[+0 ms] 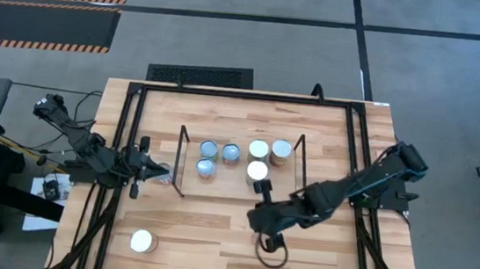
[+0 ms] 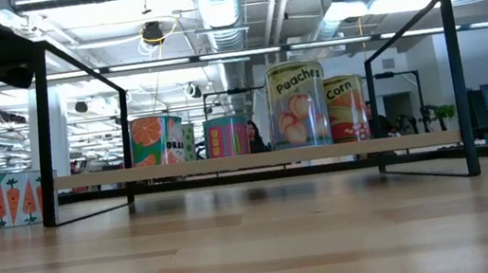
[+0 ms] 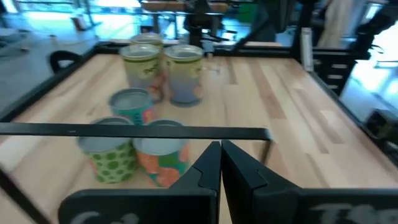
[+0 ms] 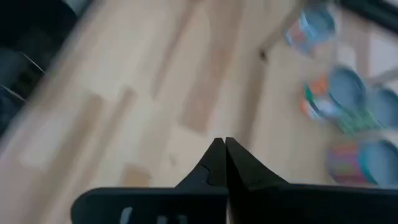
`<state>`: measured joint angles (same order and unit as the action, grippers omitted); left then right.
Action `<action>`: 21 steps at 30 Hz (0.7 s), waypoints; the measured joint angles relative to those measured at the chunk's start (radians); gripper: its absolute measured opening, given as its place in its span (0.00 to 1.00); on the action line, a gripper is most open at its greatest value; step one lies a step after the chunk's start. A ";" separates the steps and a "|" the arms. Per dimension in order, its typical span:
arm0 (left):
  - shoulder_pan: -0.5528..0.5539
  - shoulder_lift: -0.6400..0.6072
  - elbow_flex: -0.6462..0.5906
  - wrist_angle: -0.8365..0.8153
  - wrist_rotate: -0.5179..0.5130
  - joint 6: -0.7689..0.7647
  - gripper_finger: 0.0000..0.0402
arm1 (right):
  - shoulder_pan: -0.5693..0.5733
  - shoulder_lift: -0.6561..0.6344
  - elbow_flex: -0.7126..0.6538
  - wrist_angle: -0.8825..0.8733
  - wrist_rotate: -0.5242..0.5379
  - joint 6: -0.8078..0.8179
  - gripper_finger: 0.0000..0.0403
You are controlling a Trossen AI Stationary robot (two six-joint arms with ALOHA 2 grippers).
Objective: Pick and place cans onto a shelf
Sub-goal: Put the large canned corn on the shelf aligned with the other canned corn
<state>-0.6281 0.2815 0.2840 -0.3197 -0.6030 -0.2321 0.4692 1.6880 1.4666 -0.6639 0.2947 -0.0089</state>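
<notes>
Hovering empty with closed fingers just in front of the shelf (image 1: 241, 136), where six cans (image 1: 259, 149) stand, the right gripper (image 1: 260, 219) could knock the near whitish can (image 1: 257, 171); the left gripper (image 1: 143, 173) waits closed beside the shelf.

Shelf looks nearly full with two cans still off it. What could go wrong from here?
1. Six cans crowd the shelf; placing another could knock the front whitish-topped can.
2. The right gripper, fingers shut and empty, hovers just in front of that can.
3. The loose can sits against the shelf upright beside the shut left gripper: an awkward grasp.
</notes>
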 joint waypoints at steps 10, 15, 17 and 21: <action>-0.092 0.062 0.007 -0.008 0.055 0.023 0.00 | 0.086 -0.200 -0.416 0.573 -0.001 -0.045 0.01; -0.163 0.144 0.056 -0.037 0.023 -0.031 0.00 | 0.137 -0.254 -0.468 0.597 0.065 -0.044 0.01; -0.196 0.193 0.082 -0.038 0.014 -0.052 0.00 | 0.168 -0.270 -0.479 0.600 0.100 -0.039 0.01; -0.267 0.333 0.166 -0.067 -0.027 -0.105 0.00 | 0.234 -0.276 -0.484 0.599 0.167 -0.038 0.01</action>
<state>-0.8948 0.6143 0.4504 -0.3869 -0.6303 -0.3373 0.7028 1.4120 0.9825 -0.0645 0.4613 -0.0470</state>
